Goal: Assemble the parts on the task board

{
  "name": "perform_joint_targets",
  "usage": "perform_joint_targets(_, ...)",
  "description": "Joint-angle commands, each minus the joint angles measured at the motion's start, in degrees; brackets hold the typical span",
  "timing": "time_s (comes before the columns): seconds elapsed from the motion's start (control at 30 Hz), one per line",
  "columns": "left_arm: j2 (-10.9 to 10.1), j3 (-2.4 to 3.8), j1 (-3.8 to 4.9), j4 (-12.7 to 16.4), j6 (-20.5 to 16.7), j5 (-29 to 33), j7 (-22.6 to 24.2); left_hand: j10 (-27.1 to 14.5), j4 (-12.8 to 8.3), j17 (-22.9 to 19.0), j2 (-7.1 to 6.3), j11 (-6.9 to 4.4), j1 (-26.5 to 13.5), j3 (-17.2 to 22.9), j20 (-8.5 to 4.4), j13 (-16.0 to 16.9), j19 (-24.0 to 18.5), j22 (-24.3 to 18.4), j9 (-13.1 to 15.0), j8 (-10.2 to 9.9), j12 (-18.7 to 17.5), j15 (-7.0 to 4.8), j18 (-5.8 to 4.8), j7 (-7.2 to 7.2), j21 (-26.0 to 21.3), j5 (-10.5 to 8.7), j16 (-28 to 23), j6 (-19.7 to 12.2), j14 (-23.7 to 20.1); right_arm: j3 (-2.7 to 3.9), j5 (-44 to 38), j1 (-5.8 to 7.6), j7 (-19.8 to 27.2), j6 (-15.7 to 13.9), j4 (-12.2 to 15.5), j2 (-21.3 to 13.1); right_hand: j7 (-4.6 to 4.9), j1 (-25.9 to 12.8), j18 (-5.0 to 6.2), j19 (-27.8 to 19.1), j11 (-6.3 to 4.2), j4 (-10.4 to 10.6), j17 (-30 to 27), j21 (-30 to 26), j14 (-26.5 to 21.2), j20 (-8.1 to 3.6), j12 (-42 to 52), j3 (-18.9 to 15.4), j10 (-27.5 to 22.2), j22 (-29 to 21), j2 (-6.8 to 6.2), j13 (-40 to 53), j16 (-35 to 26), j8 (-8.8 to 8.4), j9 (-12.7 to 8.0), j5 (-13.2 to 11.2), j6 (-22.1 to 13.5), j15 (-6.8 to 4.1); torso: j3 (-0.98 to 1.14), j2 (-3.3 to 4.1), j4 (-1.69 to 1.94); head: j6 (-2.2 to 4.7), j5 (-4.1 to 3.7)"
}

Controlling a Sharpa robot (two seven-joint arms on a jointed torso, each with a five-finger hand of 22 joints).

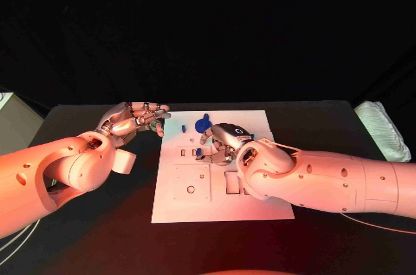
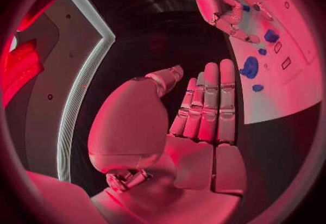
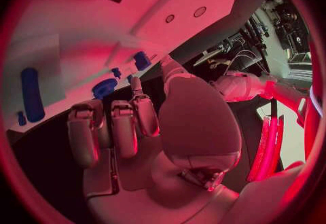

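Blue parts (image 1: 202,124) at twelve o'clock on task board (image 1: 260,209): light, stiff, pinchable edgewise; left hand (image 1: 134,120) loosely spread, empty; right hand (image 1: 223,144) fingers curled, contents unclear.

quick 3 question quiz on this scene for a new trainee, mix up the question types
1. True or false: the silver left hand holds a small blue part.
2. Which hand is over the white rectangular task board? A) left B) right C) both
3. Fill in: the round blue part lies near the board's ___ edge, far or near from the robot.

Key:
1. False; its fingers are apart and hold nothing, beside the board over the black table.
2. B; the silver right hand.
3. Far.
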Motion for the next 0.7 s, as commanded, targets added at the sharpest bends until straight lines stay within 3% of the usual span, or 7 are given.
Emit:
perform_joint_targets(0.03, 0.7, 0.03, 0.07, -0.9, 1.2, -4.9, -4.6, 2.8, 1.1, 0.5, -0.57, -0.79, -1.8, -1.2, -0.34, 1.3, 0.0, 0.2, 0.4, 0.0, 2.5, -0.57, 0.89, -0.55, 0.7, -0.08, 1.6, 0.0, 0.9, 0.28, 6.8, 1.32, 10.5, -3.8, 1.6, -2.4, -0.10, 1.2, -0.82, 5.9, 0.23, 0.0, 14.9, 0.3, 5.9, 0.42, 0.4, -0.2, 0.2, 15.1, 0.69, 7.1, 0.2, -0.26, -0.1, 0.8, -0.4, 0.47, 0.02, -0.31, -0.19, 0.23, 0.15)
perform_joint_targets(0.17, 1.6, 0.04, 0.12, -2.3, 4.1, -10.3, -10.5, 4.6, 2.9, 4.7, 0.27, -3.89, -2.6, -5.5, -2.31, 9.5, 2.0, 1.7, 5.0, 7.2, 14.5, -2.98, 0.89, -3.53, 3.7, 0.26, 9.0, 4.0, 3.7, 0.43, 15.9, 3.16, 18.2, -1.9, 2.6, -5.0, 0.16, 4.2, -0.53, 5.4, 0.43, -0.3, 13.9, -0.9, 5.6, 0.55, -1.0, 0.9, -1.2, 14.4, 1.76, 6.0, -0.4, -0.62, -0.5, 2.7, -1.0, 0.62, 0.17, -0.75, -0.74, 0.08, 0.43)
perform_joint_targets(0.23, 2.5, 0.04, 0.34, -3.2, 6.1, -14.7, -14.2, 2.8, 4.1, 5.8, 0.22, -3.87, -3.2, -6.3, -2.59, 13.1, 2.1, 2.5, 6.9, 9.2, 19.2, -3.07, 0.82, -3.41, 5.1, 0.12, 11.4, 2.8, 3.9, 0.47, 20.9, 4.16, 21.7, -0.2, 2.9, -6.6, 0.26, 4.8, -0.05, 4.5, 0.52, -0.4, 13.1, -2.8, 5.4, 0.61, -1.7, 1.0, -1.8, 13.4, 1.66, 5.5, -0.8, -0.71, -0.6, 3.0, -1.2, 0.69, 0.28, -1.06, -0.92, -0.04, 0.46)
perform_joint_targets(0.37, 4.5, 0.03, 1.54, -4.7, 8.0, -22.9, -21.0, -6.7, 8.2, 24.4, -0.82, -2.99, -4.0, -8.5, -2.31, 22.1, 9.0, 15.7, 10.8, 12.7, 31.3, -2.77, -1.20, -2.63, 16.2, 0.12, 29.3, -3.4, 15.0, 0.51, 28.5, 5.36, 26.5, 1.9, 3.6, -9.5, 0.54, 5.0, 1.23, 2.0, 0.82, 0.0, 9.9, -8.3, 4.2, 0.89, -5.4, 0.2, -5.3, 10.4, 1.21, 2.7, -2.9, -0.54, -0.7, 3.9, -1.8, 0.96, 0.46, -1.71, -0.97, -0.44, 0.95)
perform_joint_targets(0.47, 6.3, 0.02, 2.75, -5.8, 9.9, -28.9, -26.0, -8.5, 11.2, 31.9, 0.02, -3.07, -6.7, -11.1, -2.47, 26.4, 12.3, 21.8, 13.2, 16.5, 39.0, -2.77, -2.07, -2.64, 20.8, 0.19, 34.9, -4.5, 18.9, 0.54, 33.1, 5.86, 29.2, 3.3, 3.9, -11.5, 0.92, 3.8, 2.35, -0.3, 1.25, 0.0, 6.8, -13.6, 2.9, 1.13, -8.8, -2.7, -8.7, 7.5, 1.01, 0.0, -5.2, -0.60, -0.8, 6.7, -3.3, 1.36, 0.66, -2.16, -0.91, -0.63, 1.39)
perform_joint_targets(0.57, 7.9, -0.01, 3.97, -7.0, 11.9, -33.7, -29.9, -9.5, 11.4, 34.8, 0.80, -3.21, -8.5, -13.0, -2.55, 28.0, 13.8, 24.6, 14.3, 18.6, 42.4, -2.90, -2.55, -2.85, 22.8, 0.21, 36.9, -5.3, 20.5, 0.55, 35.4, 6.14, 30.5, 3.9, 4.0, -13.0, 1.56, 2.8, 2.82, -1.4, 1.75, 0.1, 5.4, -16.5, 2.0, 1.77, -9.4, -11.1, -10.3, 5.9, 2.20, -1.2, -6.3, 0.14, -0.7, 7.8, -5.2, 1.77, 0.80, -2.47, -0.91, -0.81, 1.78)
perform_joint_targets(0.7, 10.6, -0.28, 5.40, -9.0, 14.8, -39.5, -35.4, -9.5, 11.5, 37.5, 1.43, -3.54, -9.6, -14.3, -2.78, 28.8, 15.7, 27.8, 15.1, 20.3, 44.8, -3.19, -3.12, -3.27, 24.9, 0.21, 38.7, -5.3, 22.1, 0.56, 37.0, 6.36, 31.0, 3.9, 3.8, -14.4, 1.52, 2.4, 2.80, -1.2, 1.81, 0.3, 5.7, -16.4, 2.2, 1.75, -8.8, -13.2, -10.1, 6.0, 2.87, -1.2, -6.1, 0.76, -0.5, 7.5, -5.4, 1.86, 1.00, -2.94, -0.88, -1.13, 2.05)
